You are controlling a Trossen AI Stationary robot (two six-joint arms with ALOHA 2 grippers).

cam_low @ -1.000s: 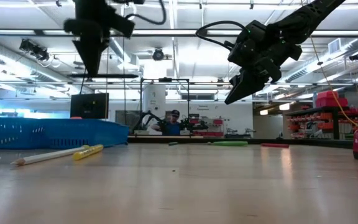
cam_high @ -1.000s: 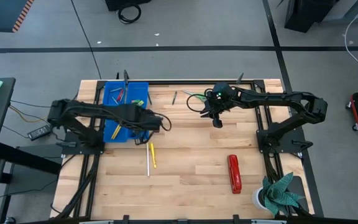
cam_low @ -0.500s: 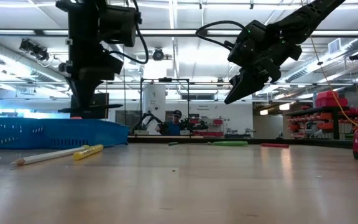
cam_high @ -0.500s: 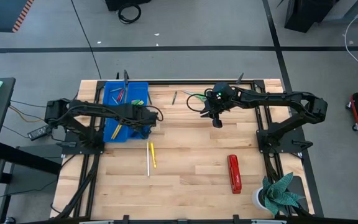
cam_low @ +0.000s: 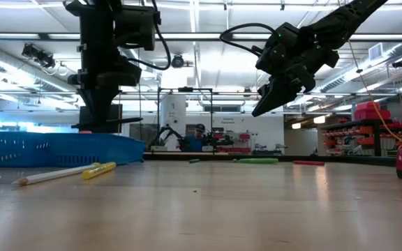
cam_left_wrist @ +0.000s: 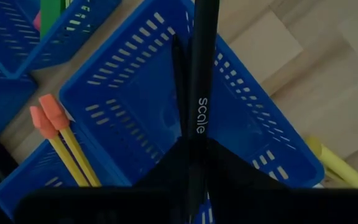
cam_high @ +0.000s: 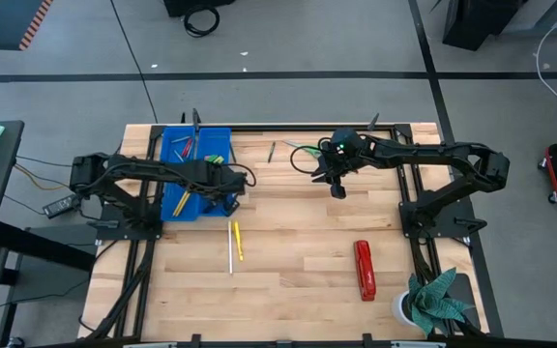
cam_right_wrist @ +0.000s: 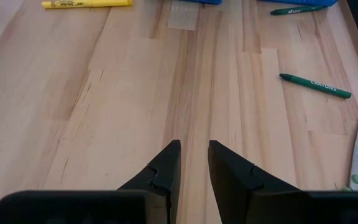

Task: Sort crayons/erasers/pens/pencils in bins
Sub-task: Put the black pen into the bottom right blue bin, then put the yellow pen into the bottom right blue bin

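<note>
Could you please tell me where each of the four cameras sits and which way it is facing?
High view: above the table, looking straight down on both arms, the bins and the red stapler.
Low view: at table-top height, looking level into the room; arms hang from above.
Left wrist view: on the left arm, looking past the left claw, shut on a black pen, over a bin.
Right wrist view: on the right arm, past the right claw, at bare wood.
Shared: the green crayon.

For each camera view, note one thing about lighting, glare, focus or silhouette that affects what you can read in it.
Low view: bright ceiling lights leave both arms as dark silhouettes. Left wrist view: the pen held in the left gripper is sharp enough to read its white lettering. Right wrist view: soft, even light on the green crayon. High view: even lighting, bins clearly blue.
</note>
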